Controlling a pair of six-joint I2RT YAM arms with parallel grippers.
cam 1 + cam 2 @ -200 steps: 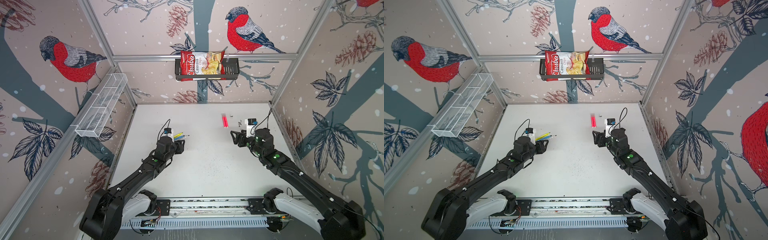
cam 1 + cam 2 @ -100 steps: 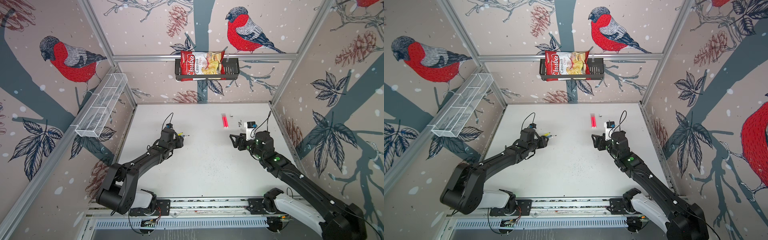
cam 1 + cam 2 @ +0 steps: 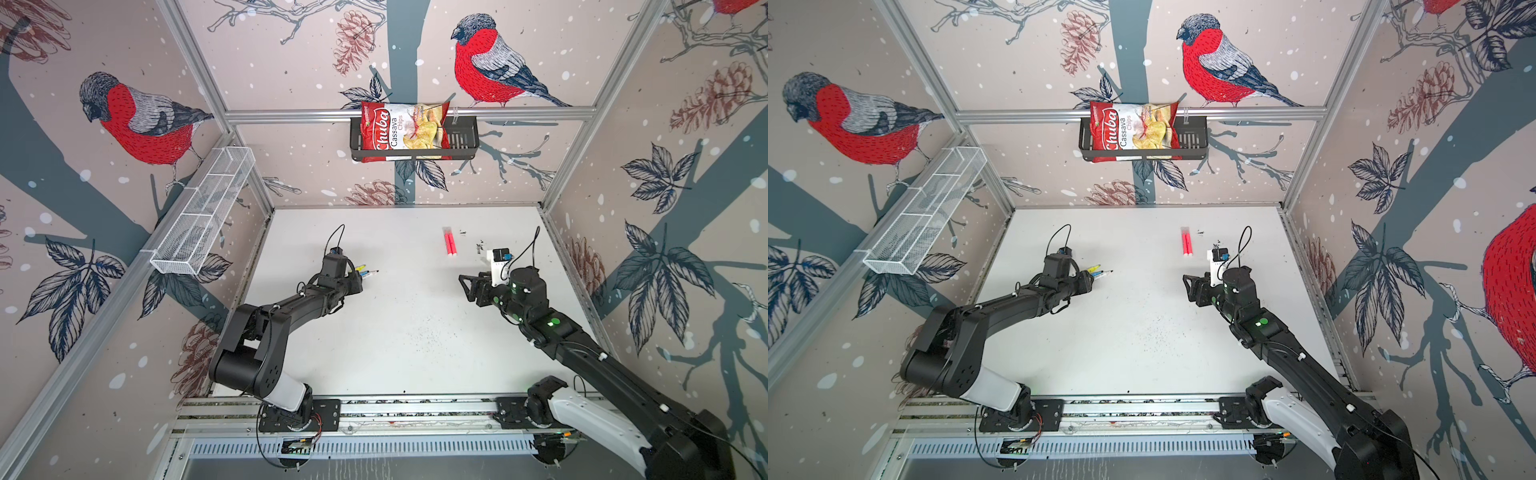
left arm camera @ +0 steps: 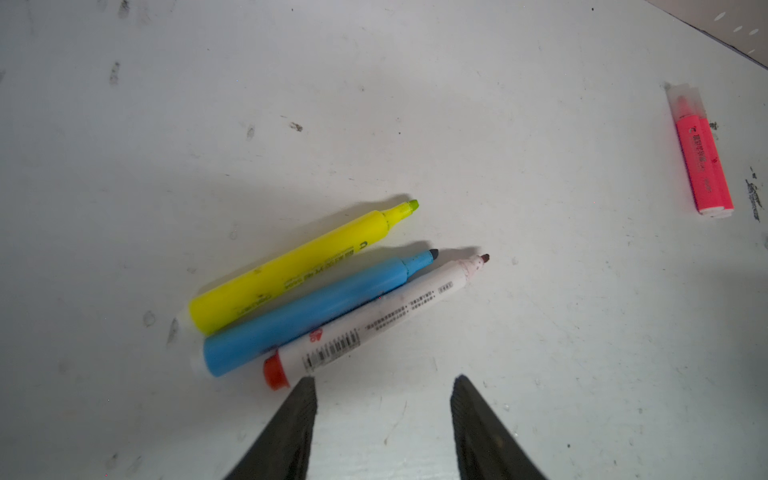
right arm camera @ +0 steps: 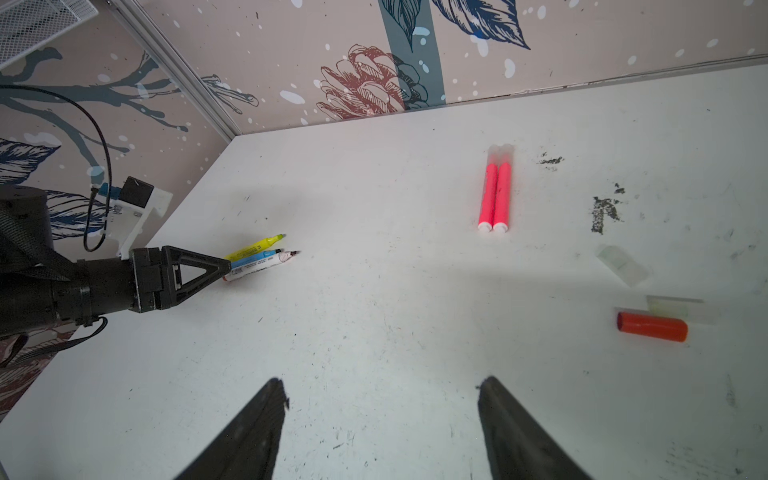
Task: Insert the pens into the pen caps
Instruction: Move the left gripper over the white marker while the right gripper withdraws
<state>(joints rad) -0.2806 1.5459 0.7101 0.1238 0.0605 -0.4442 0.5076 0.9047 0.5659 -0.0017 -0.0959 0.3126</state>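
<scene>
Since a second ago the left arm (image 3: 291, 309) has come down lower and now reaches out flatter across the surface (image 3: 407, 332). The three loose pens in front of it have not shifted, and the right arm (image 3: 582, 353) has barely stirred.

The left hand (image 4: 384, 379) is spread partway with nothing between its fingers. It sits just behind the blunt ends of those pens. One fingertip (image 4: 301, 399) shows just beside the red end of the white pen (image 4: 374, 320); whether they touch I cannot tell. The yellow pen (image 4: 303, 266), the blue pen (image 4: 316, 309) and the white pen lie close-packed side by side. They are in the left half of the surface, about midway between its far and near edges. All three are uncapped, their bare tips pointing toward the right edge.

The right hand (image 5: 382, 385) is spread wider and empty. It is held over the right half of the surface with its fingers pointing toward the left edge.

Two pink pens (image 5: 494, 195) lie pressed together nearer the far edge, right of the middle, each with a see-through cap on its far end. On the side of them away from the three pens, toward the right edge, lie the loose caps. There is a red cap (image 5: 651, 327) on its side, a clear cap (image 5: 675, 307) just beside it, and another clear cap (image 5: 621, 266) a little apart. In both top views the right arm's wrist hides these loose caps.
</scene>
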